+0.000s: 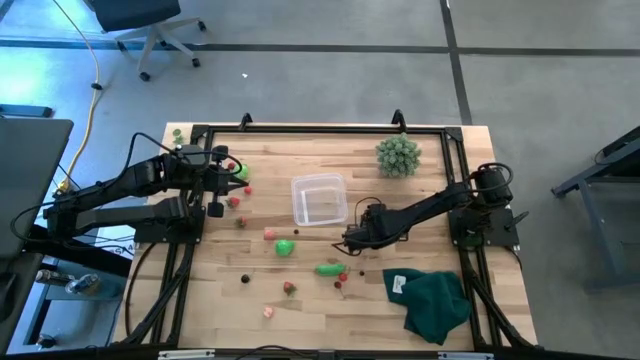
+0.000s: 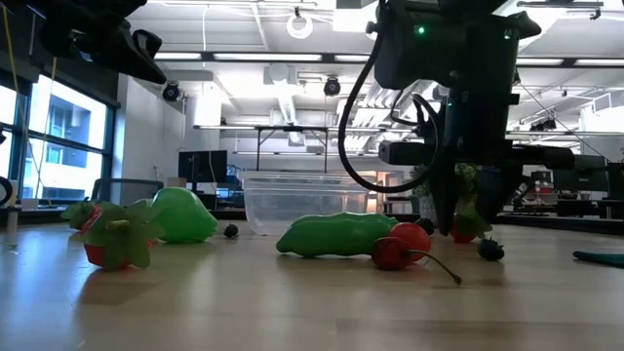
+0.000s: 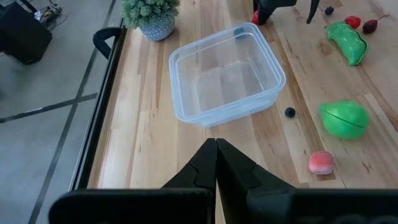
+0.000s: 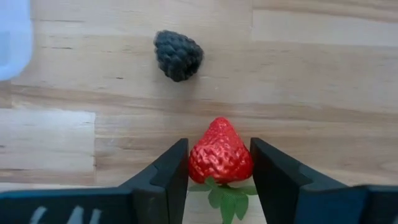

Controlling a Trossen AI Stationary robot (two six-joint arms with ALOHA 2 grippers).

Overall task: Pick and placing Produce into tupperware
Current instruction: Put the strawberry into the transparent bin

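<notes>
Here your right gripper (image 4: 219, 168) was down at the tabletop (image 1: 420, 210), just in front of the tupperware (image 1: 319, 199), with its fingers (image 4: 166, 171) pressed against both sides of a red strawberry (image 4: 220, 152). The berry's green leaves pointed back toward the wrist, and its tip pointed at a dark blackberry (image 4: 178, 55) lying near it on the wood, apart from the fingers. From above, that gripper (image 1: 352, 238) sat between the clear container and the green elongated piece (image 1: 329, 268).

Your left gripper (image 3: 216, 163) had its fingers (image 3: 198, 168) pressed together with nothing between them. It hung over the tabletop's left side, aimed at the tupperware (image 3: 225, 73), which looked to hold nothing.

The rest of the produce lay scattered on the tabletop outside the container. You had a bright green ball (image 1: 286, 247) and a pink piece (image 1: 269, 234) just left of the right gripper, a red cherry (image 2: 395, 253) touching the green elongated piece (image 2: 336, 235) in the low view, and a few small red bits (image 1: 289, 289) nearer the front edge. More small pieces (image 1: 238, 200) sat beside the left arm.

A spiky grey-green bushy ball (image 1: 398, 156) stood at the back, right of the container, and a dark green cloth (image 1: 432, 300) lay crumpled at the front right corner.
</notes>
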